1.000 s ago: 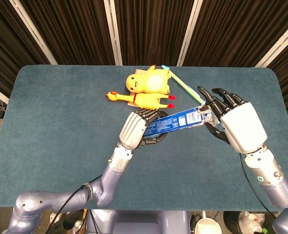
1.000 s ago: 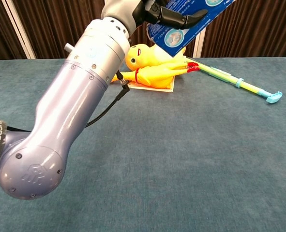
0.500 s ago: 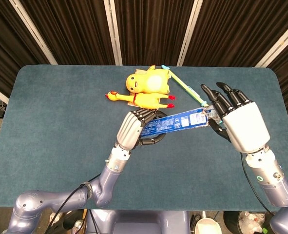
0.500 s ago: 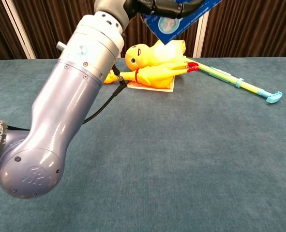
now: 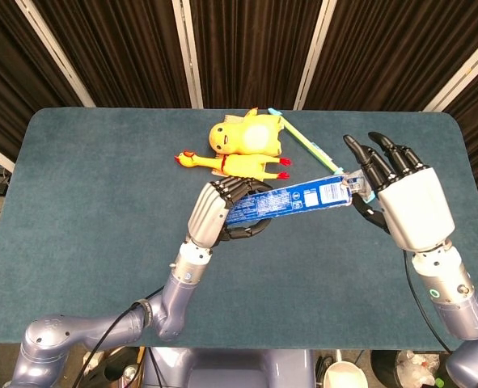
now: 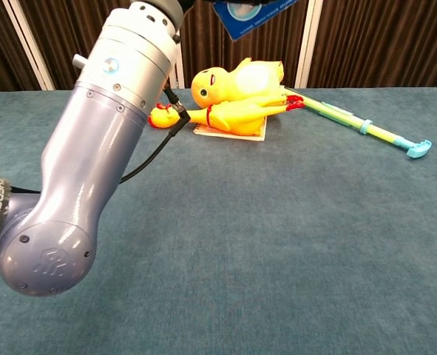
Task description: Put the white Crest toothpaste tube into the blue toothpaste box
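Note:
My left hand (image 5: 217, 210) grips the left end of the blue toothpaste box (image 5: 291, 199) and holds it above the table, slanting up to the right. My right hand (image 5: 402, 198) is at the box's right end with fingers spread; one fingertip touches the end by a small pale flap (image 5: 354, 187). The white Crest tube shows in neither view; whether it is inside the box is hidden. In the chest view only a corner of the box (image 6: 253, 10) appears at the top edge, above my left arm (image 6: 92, 155).
A yellow plush duck (image 5: 247, 134) and a yellow rubber chicken (image 5: 237, 166) lie at the table's back centre, on a white card (image 6: 229, 134). A long green-and-blue plastic stick lies to their right. The blue tablecloth (image 5: 85, 186) spreads all round.
The left hand has raised the box, which has nearly left the top of the chest view. The right hand has shifted slightly right and up, staying at the box's end.

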Controlling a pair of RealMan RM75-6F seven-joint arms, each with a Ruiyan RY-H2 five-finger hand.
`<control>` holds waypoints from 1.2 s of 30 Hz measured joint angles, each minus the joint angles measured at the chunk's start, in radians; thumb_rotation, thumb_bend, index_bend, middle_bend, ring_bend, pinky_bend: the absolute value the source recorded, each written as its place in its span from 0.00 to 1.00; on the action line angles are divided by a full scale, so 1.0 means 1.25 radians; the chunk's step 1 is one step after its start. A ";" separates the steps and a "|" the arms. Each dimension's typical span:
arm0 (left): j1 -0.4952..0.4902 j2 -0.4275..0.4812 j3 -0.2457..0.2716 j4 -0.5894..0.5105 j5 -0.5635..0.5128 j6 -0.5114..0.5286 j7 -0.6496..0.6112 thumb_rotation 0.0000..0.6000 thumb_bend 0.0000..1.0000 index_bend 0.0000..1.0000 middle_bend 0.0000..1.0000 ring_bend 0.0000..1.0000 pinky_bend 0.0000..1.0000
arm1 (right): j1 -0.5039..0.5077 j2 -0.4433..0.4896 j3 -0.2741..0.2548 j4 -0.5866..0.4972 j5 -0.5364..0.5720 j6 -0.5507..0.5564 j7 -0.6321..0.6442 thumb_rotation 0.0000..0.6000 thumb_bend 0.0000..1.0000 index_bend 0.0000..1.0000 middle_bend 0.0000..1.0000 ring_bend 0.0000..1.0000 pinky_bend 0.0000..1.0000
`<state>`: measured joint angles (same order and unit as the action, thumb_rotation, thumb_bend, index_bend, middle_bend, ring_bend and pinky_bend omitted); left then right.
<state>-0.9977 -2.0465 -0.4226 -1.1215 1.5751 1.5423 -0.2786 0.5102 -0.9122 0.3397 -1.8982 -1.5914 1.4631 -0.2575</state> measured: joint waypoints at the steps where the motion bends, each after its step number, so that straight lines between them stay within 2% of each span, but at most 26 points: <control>1: 0.001 0.001 0.001 0.001 0.002 0.003 -0.002 1.00 0.44 0.35 0.53 0.51 0.54 | -0.002 -0.001 -0.002 0.000 -0.002 0.003 -0.001 1.00 0.31 0.00 0.34 0.20 0.39; 26: 0.011 0.012 0.015 0.006 0.036 0.071 -0.057 1.00 0.46 0.35 0.53 0.51 0.54 | -0.022 -0.050 -0.018 0.063 -0.008 0.034 0.013 1.00 0.31 0.00 0.34 0.20 0.39; 36: 0.015 0.016 0.012 -0.014 0.056 0.115 -0.079 1.00 0.46 0.35 0.53 0.50 0.54 | -0.055 -0.037 -0.018 0.071 -0.003 0.069 0.042 1.00 0.31 0.00 0.34 0.20 0.39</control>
<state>-0.9786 -2.0266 -0.4077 -1.1387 1.6450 1.6861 -0.3777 0.4410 -0.9585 0.3175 -1.8101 -1.5957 1.5488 -0.2052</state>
